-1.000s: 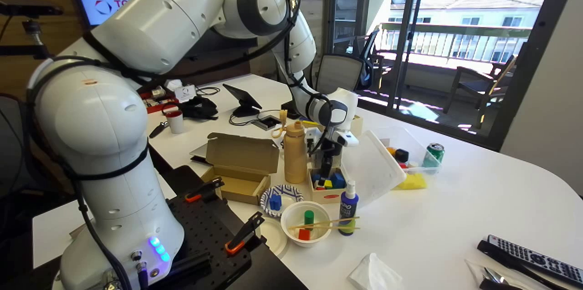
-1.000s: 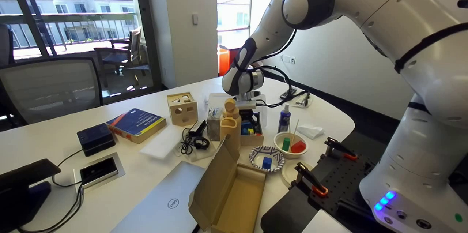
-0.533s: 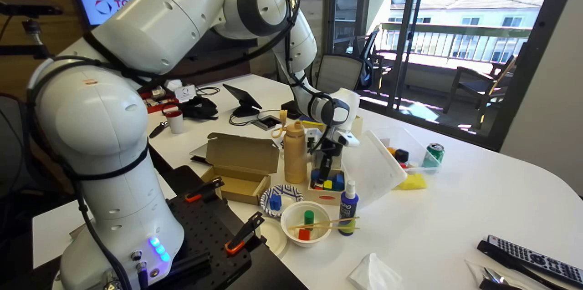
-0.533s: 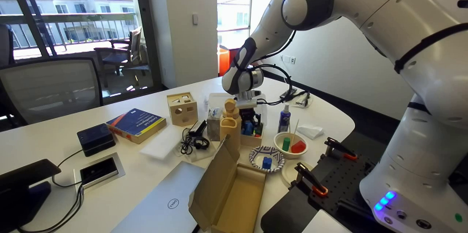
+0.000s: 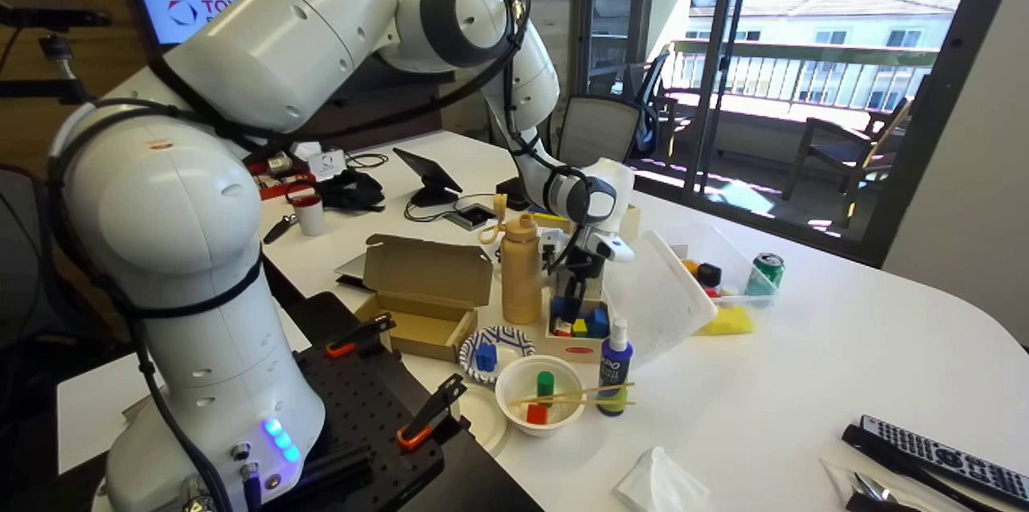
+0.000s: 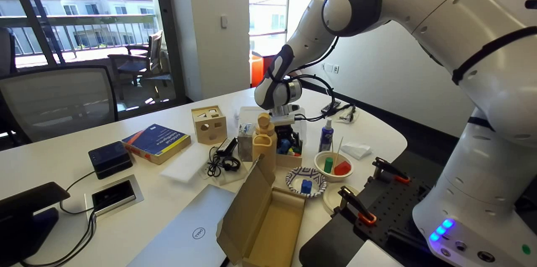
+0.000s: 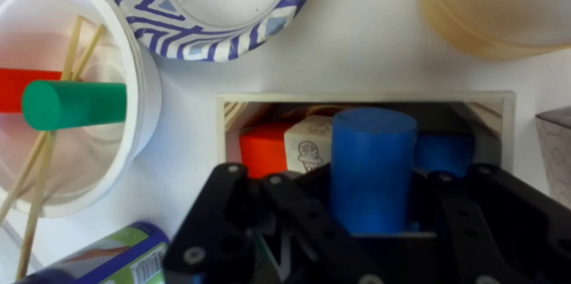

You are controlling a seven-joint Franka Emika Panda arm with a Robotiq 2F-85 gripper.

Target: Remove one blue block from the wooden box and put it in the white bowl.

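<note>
Block (image 7: 374,177), blue, cylindrical: in the small pale-wood open-topped box (image 5: 560,347), my jaws either side; whether they grip it, I cannot tell. Handling: squeeze evenly, lift straight up, release low in the round white bowl (image 7: 100,150), clear of the thin wooden sticks (image 7: 36,206).

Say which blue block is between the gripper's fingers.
The blue cylinder; other blue blocks lie outside the fingers, in the pale wooden box or blue-patterned dish.

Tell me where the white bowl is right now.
In the wrist view, the white bowl is at the left edge, beside the patterned dish and left of the wooden box.
</note>
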